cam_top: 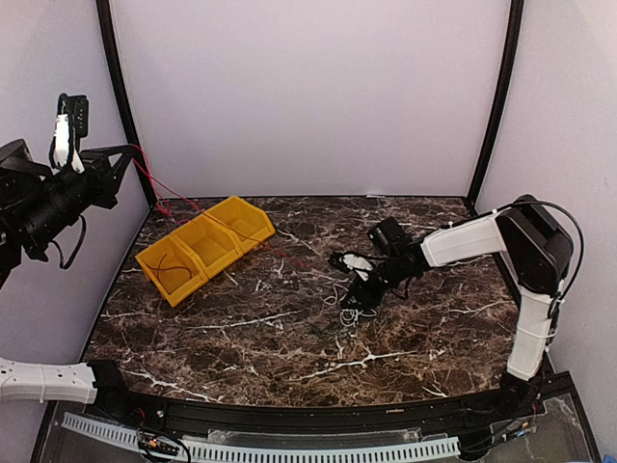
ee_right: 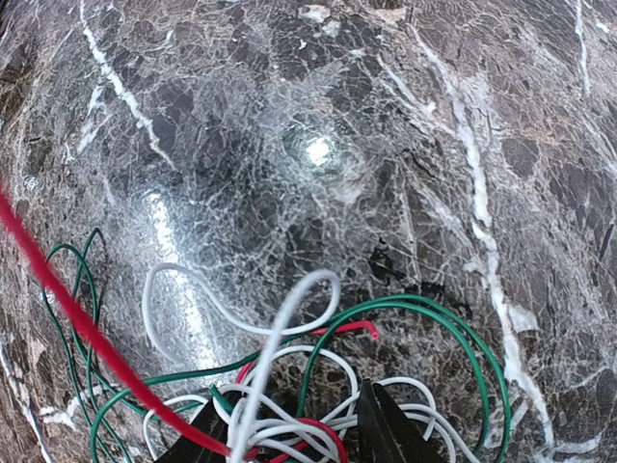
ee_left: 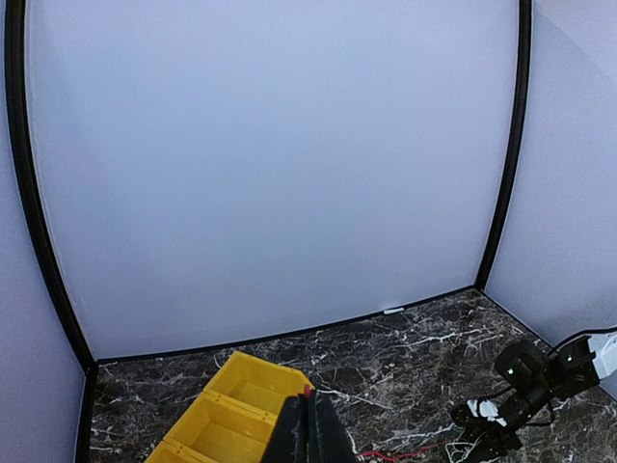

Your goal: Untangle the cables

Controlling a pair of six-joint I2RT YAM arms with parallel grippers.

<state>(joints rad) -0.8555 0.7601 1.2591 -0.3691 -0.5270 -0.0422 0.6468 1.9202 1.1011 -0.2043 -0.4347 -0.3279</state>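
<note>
The cables are a tangle [cam_top: 351, 309] of white, red and green wires on the marble table. My right gripper [cam_top: 362, 289] is down on it. In the right wrist view its fingers [ee_right: 386, 429] stand apart, open, astride white loops [ee_right: 280, 328], green loops [ee_right: 463, 328] and a red wire [ee_right: 67, 309]. My left gripper [cam_top: 128, 154] is raised high at the far left, shut on the end of the red cable [cam_top: 159, 188], which slants down slack toward the table. The red tip shows between the shut fingers [ee_left: 307, 424]. I see no thin black wire.
A yellow three-compartment bin [cam_top: 204, 246] lies at the back left, under the red cable, and also shows in the left wrist view [ee_left: 231, 415]. Black frame posts [cam_top: 120, 106] and grey walls close in the table. The right arm [cam_top: 463, 239] reaches across from the right.
</note>
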